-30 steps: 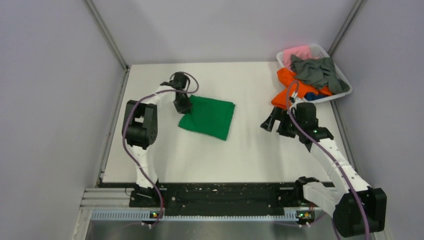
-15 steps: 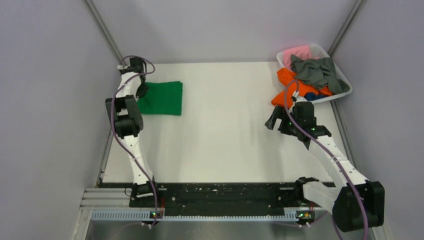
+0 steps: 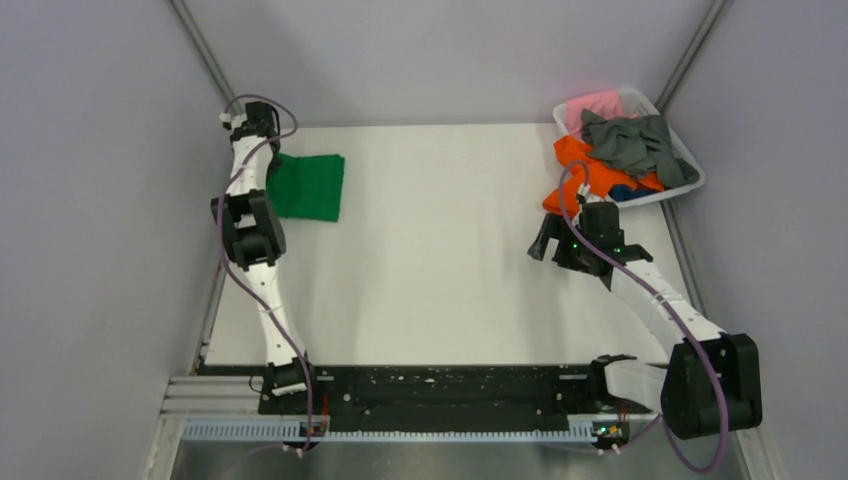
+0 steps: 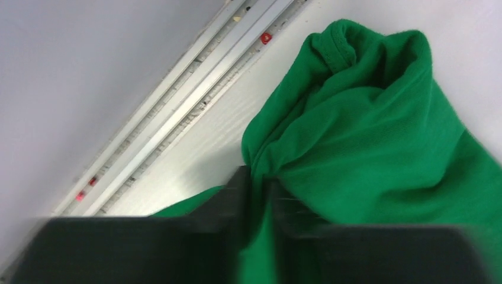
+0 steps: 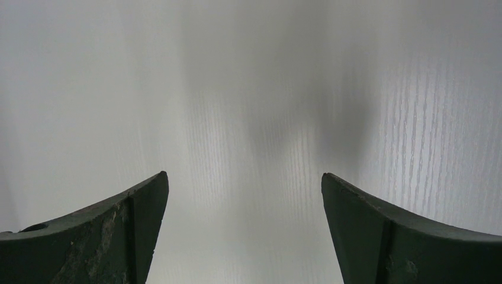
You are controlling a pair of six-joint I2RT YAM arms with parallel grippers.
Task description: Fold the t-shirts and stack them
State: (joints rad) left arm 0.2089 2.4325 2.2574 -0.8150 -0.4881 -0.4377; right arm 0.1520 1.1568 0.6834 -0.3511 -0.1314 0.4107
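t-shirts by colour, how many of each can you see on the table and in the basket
green t-shirt: 1
orange t-shirt: 1
dark grey t-shirt: 1
pink t-shirt: 1
blue t-shirt: 1, only a small patch shows
total in view: 5

Soft, even light covered the white surface (image 3: 450, 260); the right wrist view showed a faint shadow, the left's foreground was blurred.
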